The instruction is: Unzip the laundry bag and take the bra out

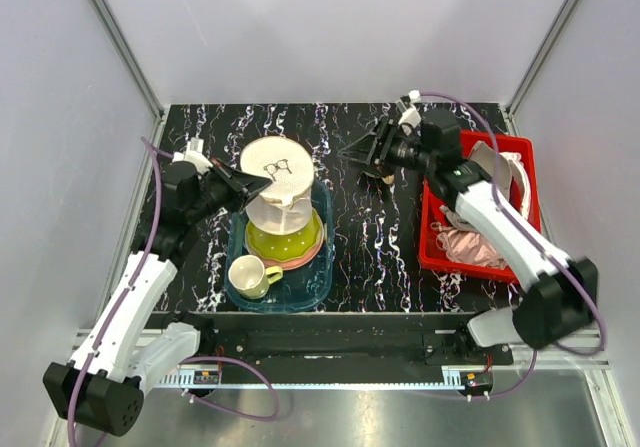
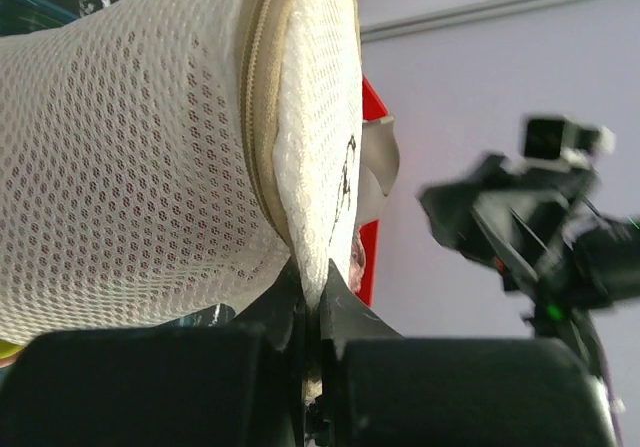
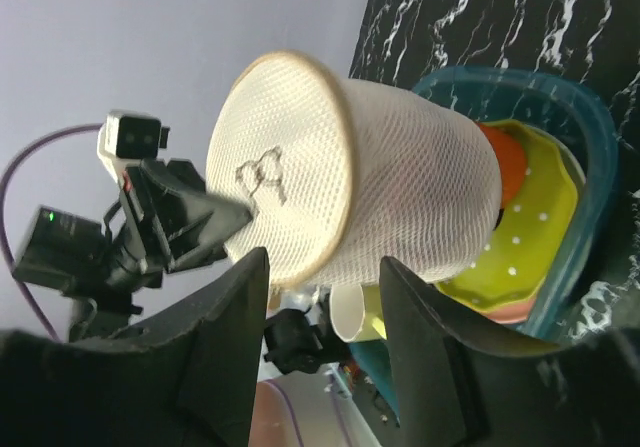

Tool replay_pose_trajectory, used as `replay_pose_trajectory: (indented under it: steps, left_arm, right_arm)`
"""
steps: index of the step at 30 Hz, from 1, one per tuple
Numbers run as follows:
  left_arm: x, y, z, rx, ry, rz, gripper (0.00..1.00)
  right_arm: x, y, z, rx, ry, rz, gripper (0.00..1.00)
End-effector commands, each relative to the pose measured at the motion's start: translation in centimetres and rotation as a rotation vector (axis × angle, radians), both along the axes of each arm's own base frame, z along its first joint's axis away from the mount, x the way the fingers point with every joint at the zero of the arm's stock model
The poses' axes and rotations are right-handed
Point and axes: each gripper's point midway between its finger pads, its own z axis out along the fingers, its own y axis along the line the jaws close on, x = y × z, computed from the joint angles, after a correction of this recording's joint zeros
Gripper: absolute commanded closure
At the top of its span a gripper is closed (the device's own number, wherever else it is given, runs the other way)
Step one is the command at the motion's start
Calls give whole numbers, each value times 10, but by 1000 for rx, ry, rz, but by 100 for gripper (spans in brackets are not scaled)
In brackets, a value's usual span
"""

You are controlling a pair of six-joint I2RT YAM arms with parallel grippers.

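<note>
Left gripper (image 2: 312,302), jaws pressed together on the rim of the laundry bag (image 2: 130,167), holds it lifted above a teal tray (image 1: 305,287) crowded with plates (image 1: 285,237) and a cup (image 1: 250,277). The zipper (image 2: 255,117) appears shut along the visible seam, so unzipping is judged not yet begun. The bra is seen and is not inside. Beyond, the right gripper (image 3: 322,267) hovers with fingers spread, well apart from the bag. Farthest right, a red bin (image 1: 427,247) holds the bra and other garments (image 1: 470,245), clear of the approach.
</note>
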Motion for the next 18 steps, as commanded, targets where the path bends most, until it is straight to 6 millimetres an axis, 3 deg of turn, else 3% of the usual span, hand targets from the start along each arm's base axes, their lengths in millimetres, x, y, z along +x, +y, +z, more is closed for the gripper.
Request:
replay_pose_trajectory:
  steps: [1,3,7,9,13,18]
  left_arm:
    - [6,19,38,53,-101,123,100]
    - [8,20,44,72,-108,139,100]
    - [15,14,46,96,-96,135,100]
    - [17,11,47,101,-97,135,100]
    - [17,10,49,105,-104,136,100]
    - [16,9,50,105,-109,131,100]
  right_arm:
    - [-37,-20,5,-289,-185,-110,43]
    - [-47,-11,10,-318,-213,-103,44]
    - [-83,34,5,-381,-245,1,43]
    - [-90,47,11,-389,-269,21,43]
    - [-96,69,-1,-429,-271,58,43]
    - [-100,89,1,-427,-291,101,43]
